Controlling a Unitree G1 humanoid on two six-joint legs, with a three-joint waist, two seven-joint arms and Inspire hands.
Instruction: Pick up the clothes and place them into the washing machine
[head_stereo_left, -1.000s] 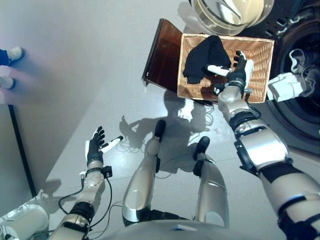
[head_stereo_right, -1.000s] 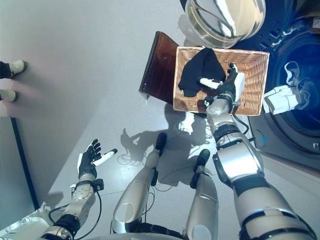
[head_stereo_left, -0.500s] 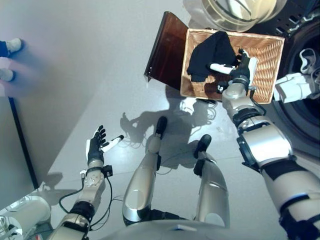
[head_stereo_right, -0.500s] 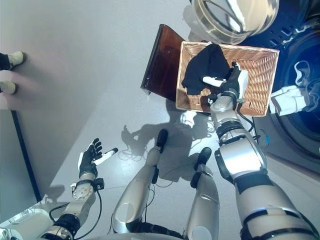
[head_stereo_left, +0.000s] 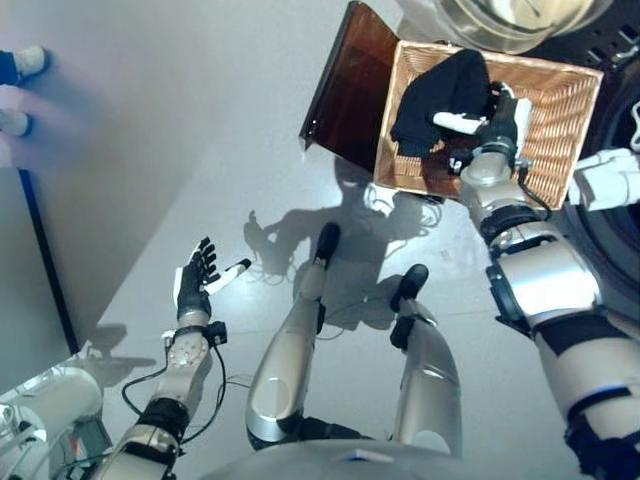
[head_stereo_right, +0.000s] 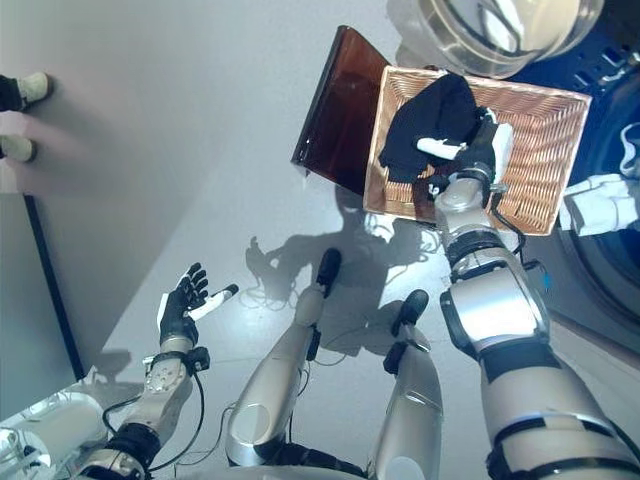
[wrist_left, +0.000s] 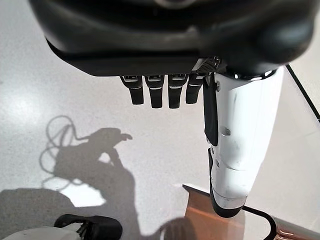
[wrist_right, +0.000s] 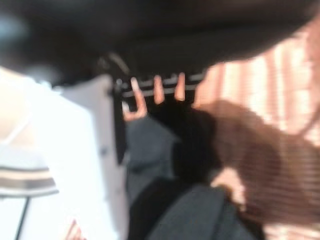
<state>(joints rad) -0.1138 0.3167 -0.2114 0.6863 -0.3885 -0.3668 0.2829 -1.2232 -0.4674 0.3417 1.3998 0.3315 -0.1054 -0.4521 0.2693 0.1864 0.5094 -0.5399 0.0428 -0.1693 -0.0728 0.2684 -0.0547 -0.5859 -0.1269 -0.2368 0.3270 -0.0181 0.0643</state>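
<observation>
Overhead, the right robot hand (head_stereo_left: 497, 120) reaches into the wicker basket (head_stereo_left: 566, 110), its white-covered thumb lying across the dark garment (head_stereo_left: 440, 95) that is heaped against the basket's far-left corner and draped up over its rim; the fingers sit right against the cloth, but in the blurred right wrist view I cannot tell whether they are curled round it or merely beside it. Inside the basket, the garment (wrist_right: 200, 210) fills the space just past the fingers, with the woven wall behind it; the basket rests on a brown stand (head_stereo_left: 350, 85), and past it shows the round glass door (head_stereo_right: 510, 30) of the washing machine (head_stereo_right: 620, 110); the left robot hand (head_stereo_left: 196, 285) hangs low over the grey floor (head_stereo_left: 150, 150), well apart from the basket, fingers spread straight and thumb out, holding nothing; a person's shoes (head_stereo_right: 22, 118) show at the far left edge.
</observation>
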